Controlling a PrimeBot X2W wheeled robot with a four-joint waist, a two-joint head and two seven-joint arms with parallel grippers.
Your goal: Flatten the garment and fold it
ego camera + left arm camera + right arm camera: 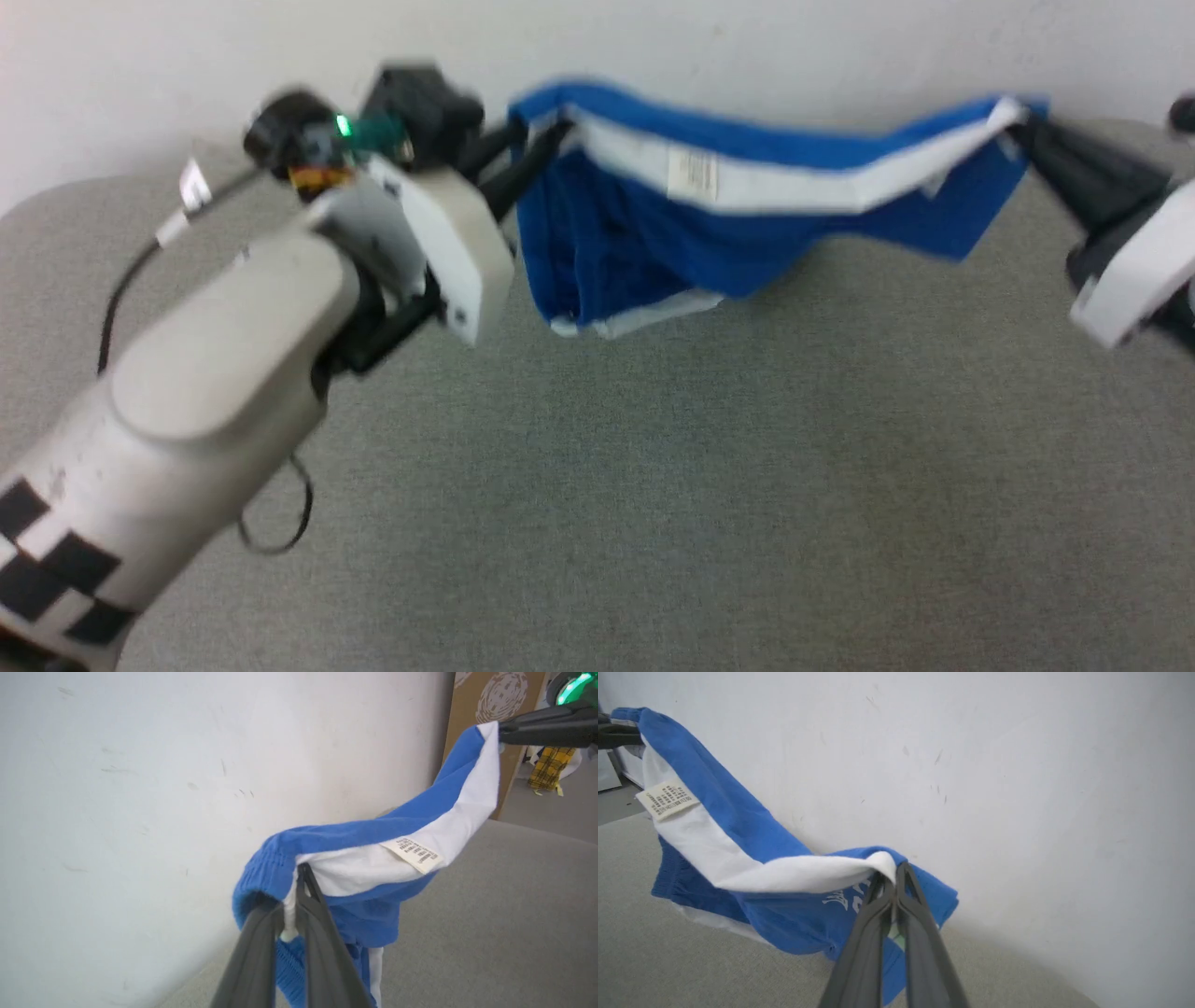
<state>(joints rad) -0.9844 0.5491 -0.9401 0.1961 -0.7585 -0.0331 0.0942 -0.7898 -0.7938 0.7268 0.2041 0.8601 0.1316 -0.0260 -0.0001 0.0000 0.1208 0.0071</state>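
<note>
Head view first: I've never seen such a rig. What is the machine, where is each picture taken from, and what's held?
It is a two-armed robot. The head view looks down from its head, with its pale left arm at the left and right arm at the right. The other two pictures come from wrist cameras looking along each arm's dark jaws. Both pairs of jaws are shut on the white-striped edge of blue shorts, stretched between them over a grey surface, a small tag showing.

The white wall (840, 47) crowds close behind the hanging garment (747, 177) — the grey table (653, 467) in front seems open.
</note>
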